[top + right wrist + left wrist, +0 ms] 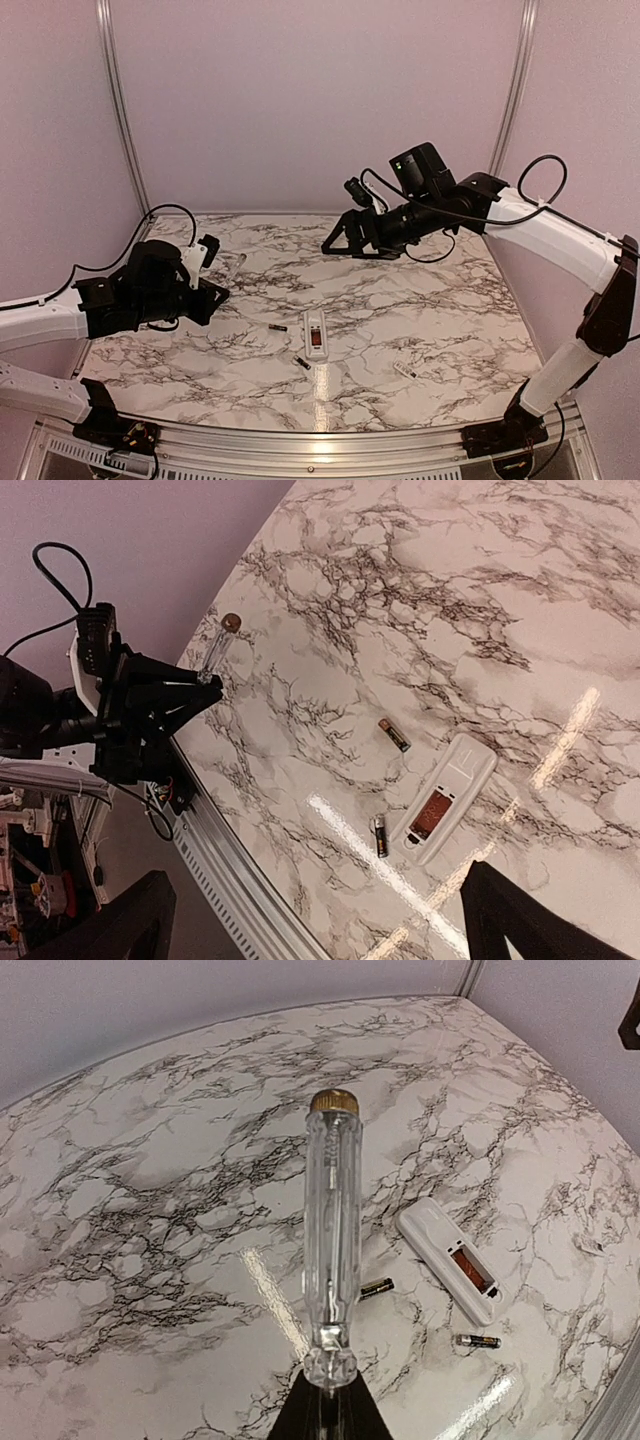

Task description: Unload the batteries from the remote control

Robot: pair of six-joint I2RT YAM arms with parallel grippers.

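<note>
The white remote control (316,335) lies on the marble table with its open, reddish recess facing up; it also shows in the left wrist view (450,1260) and the right wrist view (443,800). One battery (277,327) lies just left of it, the other battery (302,362) by its near end; both rest on the table (377,1287) (478,1341). My left gripper (218,268) hangs at the left, shut on a clear-handled screwdriver (332,1230). My right gripper (345,245) is open and empty, high above the far middle.
A small white flat chip (404,369) lies right of the remote near the front. The table's metal front rail (240,880) runs through the lower left of the right gripper's view. Pink walls close in the back and sides.
</note>
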